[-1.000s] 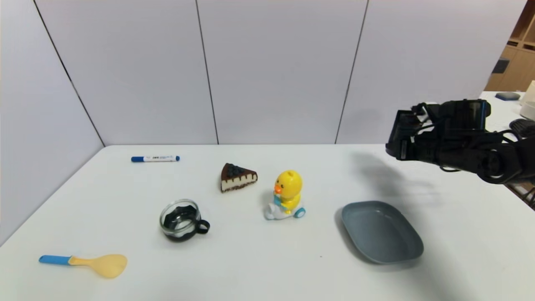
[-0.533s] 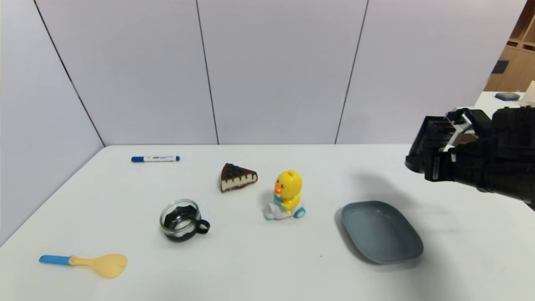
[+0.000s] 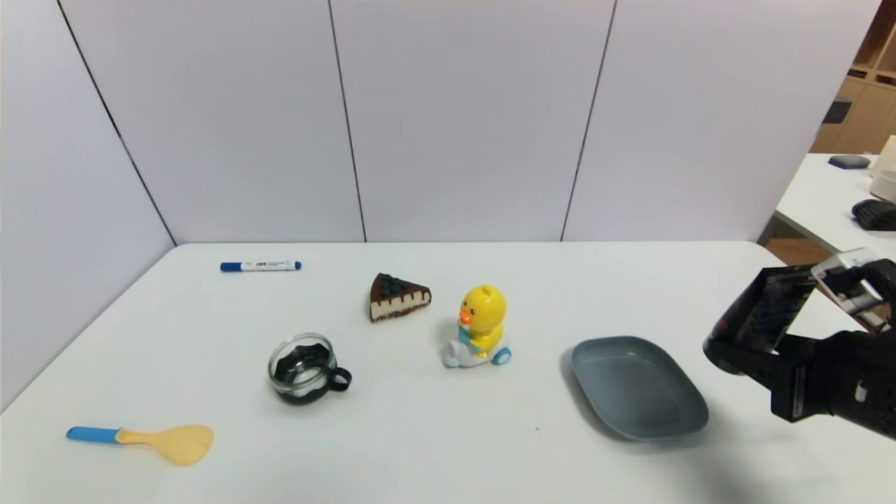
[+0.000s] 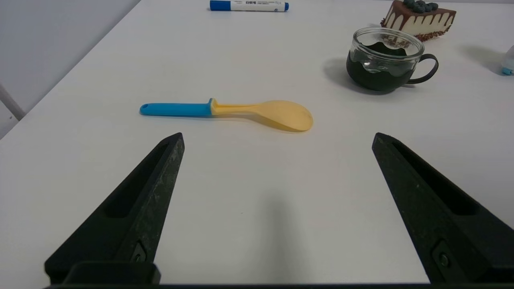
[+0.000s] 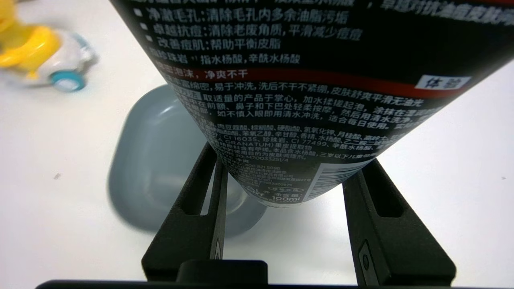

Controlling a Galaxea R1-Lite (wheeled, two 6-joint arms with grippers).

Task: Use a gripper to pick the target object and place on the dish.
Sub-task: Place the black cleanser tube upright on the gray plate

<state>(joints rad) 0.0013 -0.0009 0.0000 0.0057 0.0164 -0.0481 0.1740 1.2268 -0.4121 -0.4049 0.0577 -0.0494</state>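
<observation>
Between the right end effector's [image 5: 281, 180] fingers sits the black tube [image 5: 305, 80].

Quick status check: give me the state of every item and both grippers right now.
Right gripper: shut on black tube, off the table.
Left gripper: open, holding nothing.
Dish: nothing in it.
Glass cup: upright.
Duck toy: upright.
Marker: lying flat, capped.
Spoon: lying flat.

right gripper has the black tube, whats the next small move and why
Probably carry the black squeeze tube leftward until it hangs over the blue-grey dish. The right gripper is shut on it, but in the head view it sits off the dish's right edge, above the white table.
</observation>
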